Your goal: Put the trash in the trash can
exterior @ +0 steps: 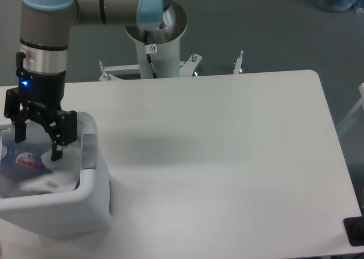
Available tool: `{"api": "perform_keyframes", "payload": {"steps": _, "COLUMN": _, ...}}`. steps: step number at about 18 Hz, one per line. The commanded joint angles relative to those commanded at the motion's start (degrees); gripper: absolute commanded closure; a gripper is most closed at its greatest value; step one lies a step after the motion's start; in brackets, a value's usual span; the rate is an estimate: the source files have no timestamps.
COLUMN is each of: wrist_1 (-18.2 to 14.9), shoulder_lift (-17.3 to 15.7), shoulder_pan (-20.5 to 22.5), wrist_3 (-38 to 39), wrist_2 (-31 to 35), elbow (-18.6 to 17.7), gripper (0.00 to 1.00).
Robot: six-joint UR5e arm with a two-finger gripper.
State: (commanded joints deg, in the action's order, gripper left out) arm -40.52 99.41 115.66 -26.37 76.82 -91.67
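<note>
The trash can (85, 199) looks smooth white plastic, the table (227, 156) matt white.
</note>
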Motion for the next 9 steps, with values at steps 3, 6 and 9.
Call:
{"api": "perform_keyframes", "payload": {"steps": 3, "wrist_1": 0.0, "shoulder_lift": -2.8, "shoulder_pan": 1.31, "wrist_3": 0.0, "wrist_2": -0.44, "elbow": -0.26, "gripper": 0.0}}
{"api": "perform_keyframes", "payload": {"steps": 6, "wrist_1": -0.17, "shoulder_lift": -5.44, "shoulder_pan": 5.34, "wrist_3": -0.44, "wrist_2": 0.17, "elbow": 1.22, "gripper": 0.0}}
{"api": "perform_keyframes", "payload": {"steps": 9, "wrist_1": -1.23, "shoulder_lift": -6.59, "shoulder_pan": 9.22, "wrist_3": -0.79, "wrist_2": 8.05, "elbow": 2.2, "gripper": 0.0}}
